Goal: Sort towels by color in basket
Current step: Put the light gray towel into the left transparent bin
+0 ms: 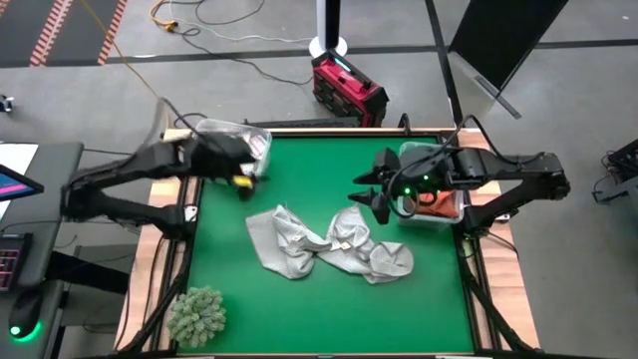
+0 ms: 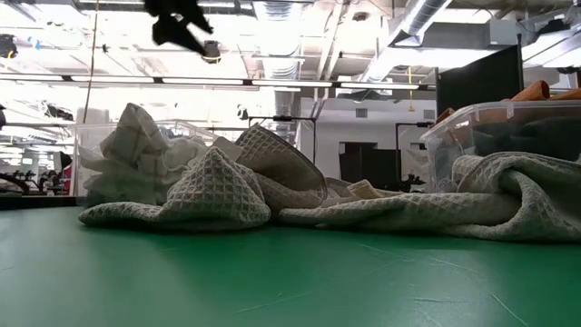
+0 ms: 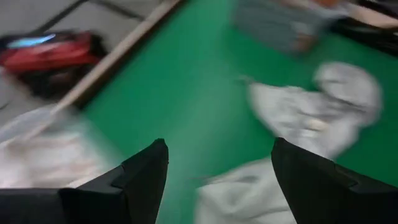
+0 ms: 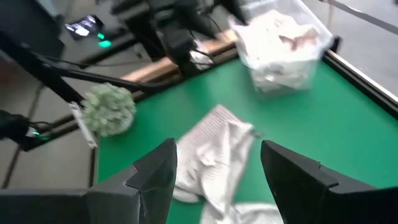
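Observation:
A heap of light grey waffle towels (image 1: pixel 329 244) lies crumpled on the middle of the green table, and also shows in the low view (image 2: pixel 218 191). My left gripper (image 1: pixel 247 179) hovers open above the table beside the left clear bin (image 1: pixel 261 135), which holds white and checked towels (image 2: pixel 136 154). Its wrist view shows nothing between its fingers (image 3: pixel 217 149). My right gripper (image 1: pixel 371 194) hangs open over the table just left of the right clear bin (image 1: pixel 444 217), which holds orange and dark towels (image 1: pixel 431 199). The grey heap (image 4: pixel 214 143) lies ahead of it.
A fuzzy grey-green clump (image 1: pixel 196 314) sits at the table's near left corner. The two bins stand at the far left and right edges. Bare green cloth shows near the front edge (image 1: pixel 329 319). A red case (image 1: pixel 347 88) and cables lie on the floor beyond the table.

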You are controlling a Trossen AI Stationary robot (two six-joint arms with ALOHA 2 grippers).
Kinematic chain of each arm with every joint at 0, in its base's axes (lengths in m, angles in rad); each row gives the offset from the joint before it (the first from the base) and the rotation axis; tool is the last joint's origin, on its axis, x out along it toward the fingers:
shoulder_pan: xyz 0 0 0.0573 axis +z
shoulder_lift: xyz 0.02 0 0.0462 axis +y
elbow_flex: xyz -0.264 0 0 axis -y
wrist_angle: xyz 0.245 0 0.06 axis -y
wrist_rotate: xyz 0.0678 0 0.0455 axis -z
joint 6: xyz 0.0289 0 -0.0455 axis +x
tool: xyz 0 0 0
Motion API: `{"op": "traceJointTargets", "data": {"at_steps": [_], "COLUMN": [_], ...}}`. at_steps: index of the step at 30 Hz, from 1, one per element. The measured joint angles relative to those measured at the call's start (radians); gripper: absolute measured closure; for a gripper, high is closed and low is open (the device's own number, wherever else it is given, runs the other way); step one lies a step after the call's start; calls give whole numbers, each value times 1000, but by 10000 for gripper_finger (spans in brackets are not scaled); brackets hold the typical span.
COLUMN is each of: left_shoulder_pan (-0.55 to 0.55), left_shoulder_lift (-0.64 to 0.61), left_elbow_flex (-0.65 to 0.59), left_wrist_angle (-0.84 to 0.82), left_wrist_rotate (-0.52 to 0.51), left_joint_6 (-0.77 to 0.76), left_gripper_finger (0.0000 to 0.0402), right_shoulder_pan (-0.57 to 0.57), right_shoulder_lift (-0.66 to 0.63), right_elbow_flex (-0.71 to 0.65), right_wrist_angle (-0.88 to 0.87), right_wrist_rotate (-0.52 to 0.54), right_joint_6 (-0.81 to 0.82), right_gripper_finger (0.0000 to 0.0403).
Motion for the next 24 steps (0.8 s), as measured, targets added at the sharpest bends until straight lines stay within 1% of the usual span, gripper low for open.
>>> {"op": "traceJointTargets", "data": {"at_steps": [2,5,7,10,14,20,24], "left_shoulder_pan": [-129,-281,-358,-440,-480,-479,-462], "left_shoulder_lift": [44,129,194,303,439,618,741], "left_elbow_flex": [0,0,0,0,0,0,0], "left_wrist_angle": [59,145,192,230,248,277,224], "left_wrist_rotate": [-34,-70,-85,-125,-174,-119,-101], "left_joint_6": [-22,-48,-56,-43,-29,13,34], "left_gripper_finger": [127,127,127,127,127,127,127], "right_shoulder_pan": [-14,-29,-34,-32,-31,-8,14], "right_shoulder_lift": [-1,-8,-16,-30,-51,-79,-87], "right_elbow_flex": [0,0,0,0,0,0,0], "right_wrist_angle": [-33,-88,-115,-143,-150,-149,-148], "right_wrist_rotate": [0,-4,-6,-7,-9,-10,-10], "right_joint_6": [-1,0,0,2,24,31,52], "right_gripper_finger": [143,143,143,143,143,143,143]}}
